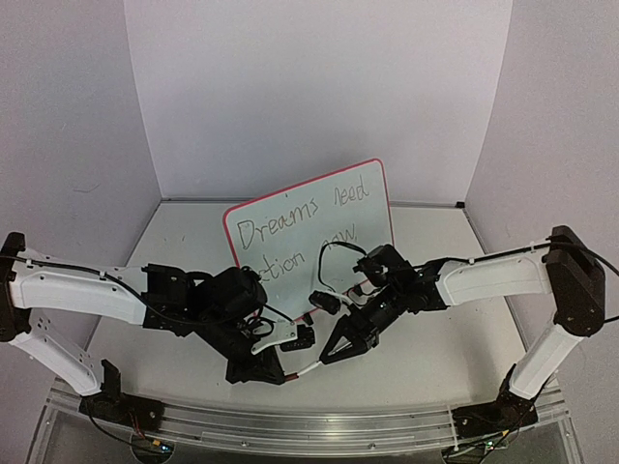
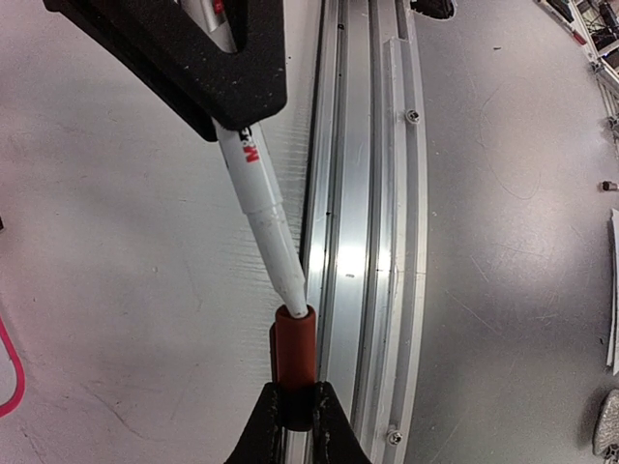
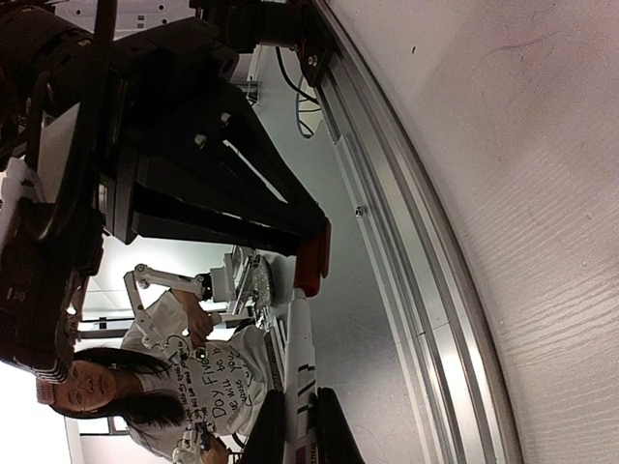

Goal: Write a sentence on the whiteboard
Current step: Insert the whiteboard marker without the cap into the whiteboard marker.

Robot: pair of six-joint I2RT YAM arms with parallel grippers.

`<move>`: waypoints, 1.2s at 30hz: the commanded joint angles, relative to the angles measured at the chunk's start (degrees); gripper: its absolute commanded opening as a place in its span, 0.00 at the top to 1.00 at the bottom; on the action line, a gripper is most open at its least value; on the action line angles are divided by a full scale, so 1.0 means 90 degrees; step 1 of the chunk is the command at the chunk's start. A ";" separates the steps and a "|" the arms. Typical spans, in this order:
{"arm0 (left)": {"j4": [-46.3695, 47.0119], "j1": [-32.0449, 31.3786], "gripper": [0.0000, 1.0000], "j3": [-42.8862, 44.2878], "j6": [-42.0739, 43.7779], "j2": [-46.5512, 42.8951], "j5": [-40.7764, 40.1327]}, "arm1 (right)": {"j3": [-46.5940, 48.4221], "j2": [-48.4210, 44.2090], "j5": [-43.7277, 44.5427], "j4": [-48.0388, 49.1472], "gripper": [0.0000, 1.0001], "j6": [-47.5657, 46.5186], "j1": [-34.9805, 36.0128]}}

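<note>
A pale tabletop [image 1: 445, 358] is enclosed by plain white backdrop panels [image 1: 309, 87] on its far, left and right sides. A ribbed aluminium rail [image 1: 309, 425], fixed with small screws, runs along its near edge. Beyond the rail lies a scuffed grey work surface. Off the near side, the right wrist view shows a dark-haired person [image 3: 193, 377] in a white T-shirt printed with lettering.
</note>
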 commanded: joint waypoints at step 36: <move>0.1653 0.0008 1.00 -0.0008 -0.1208 -0.0386 0.0031 | 0.0157 -0.0278 0.0340 0.0909 1.00 0.0577 0.0236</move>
